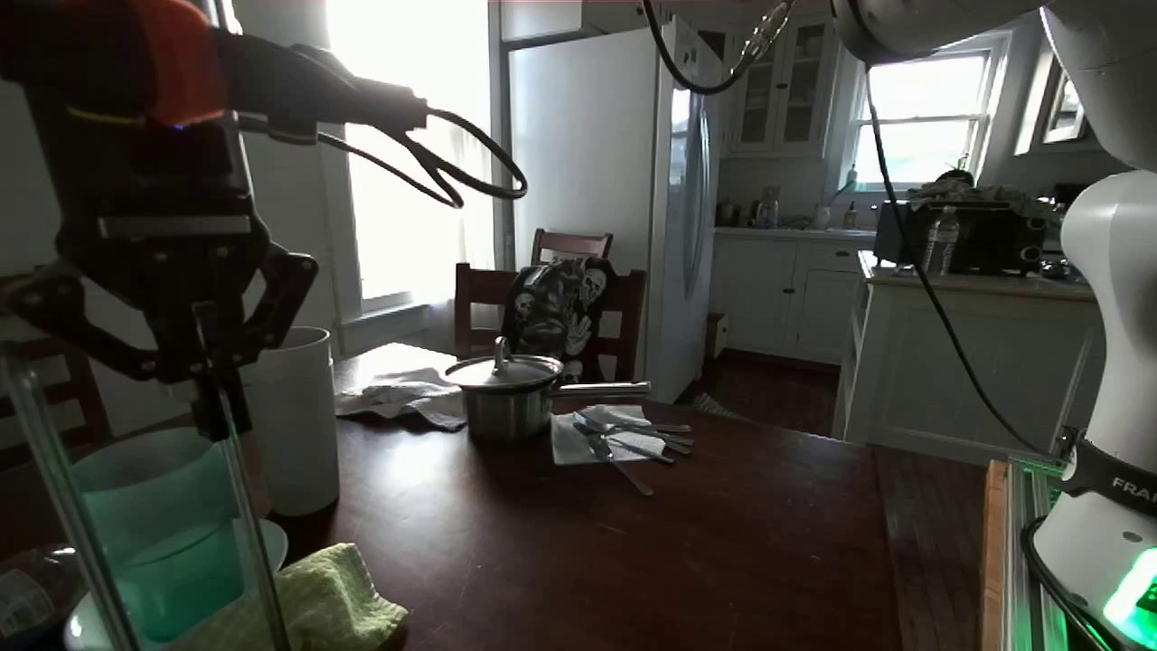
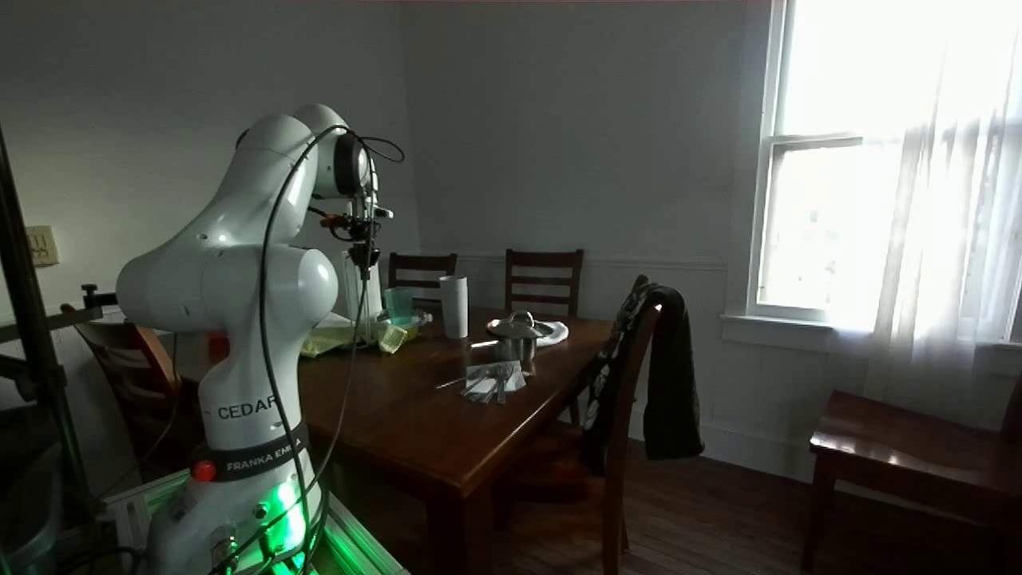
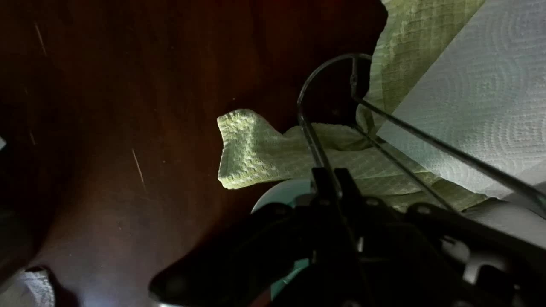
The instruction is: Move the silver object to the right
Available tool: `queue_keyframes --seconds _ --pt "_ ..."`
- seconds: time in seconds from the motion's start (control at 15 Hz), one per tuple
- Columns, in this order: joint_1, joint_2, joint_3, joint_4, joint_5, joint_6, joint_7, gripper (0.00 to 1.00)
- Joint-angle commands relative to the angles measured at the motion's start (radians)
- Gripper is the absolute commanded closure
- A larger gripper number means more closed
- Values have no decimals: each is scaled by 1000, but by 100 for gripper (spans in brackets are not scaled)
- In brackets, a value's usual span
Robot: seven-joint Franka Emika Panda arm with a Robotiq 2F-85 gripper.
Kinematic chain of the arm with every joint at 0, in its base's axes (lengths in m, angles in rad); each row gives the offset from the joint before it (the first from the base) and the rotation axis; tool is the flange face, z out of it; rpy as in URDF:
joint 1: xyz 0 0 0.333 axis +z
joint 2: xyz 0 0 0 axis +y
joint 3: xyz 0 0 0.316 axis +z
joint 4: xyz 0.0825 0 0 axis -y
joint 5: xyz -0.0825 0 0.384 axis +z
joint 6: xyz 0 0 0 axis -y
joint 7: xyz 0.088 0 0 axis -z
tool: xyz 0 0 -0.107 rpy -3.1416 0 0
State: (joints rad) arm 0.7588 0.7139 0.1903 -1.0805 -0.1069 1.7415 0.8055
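Arm (image 2: pixel 231 208): here I am, bent, arching up and over from my base (image 2: pixel 188 511) | wrist (image 2: pixel 331 172): up high at the arch's far end | gripper (image 1: pixel 223 418): hanging straight below it, pointing down | fingers (image 3: pixel 316 181): mine are pinched close, side by side, barely a sliver between

A lidded pot (image 1: pixel 509 416) stands on the dining table beside cutlery (image 1: pixel 624 467) on a white napkin (image 1: pixel 570 449). A white canister (image 1: pixel 303 434) stands near a teal cup (image 1: pixel 163 551) and yellow cloth (image 1: pixel 343 592); a skull-print garment (image 1: pixel 551 312) hangs over a chair (image 1: pixel 484 287).
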Motion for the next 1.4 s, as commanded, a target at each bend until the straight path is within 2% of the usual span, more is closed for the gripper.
queue_keyframes --seconds 0.0,0.67,1.0,1.33 --pt "-30 -73 17 -42 33 -55 -36 98" --pt "-125 -275 31 -296 146 -77 -133 98" --pt "-170 -421 11 -482 174 -78 -97 98" --pt "-255 -571 20 -641 159 -71 46 98"
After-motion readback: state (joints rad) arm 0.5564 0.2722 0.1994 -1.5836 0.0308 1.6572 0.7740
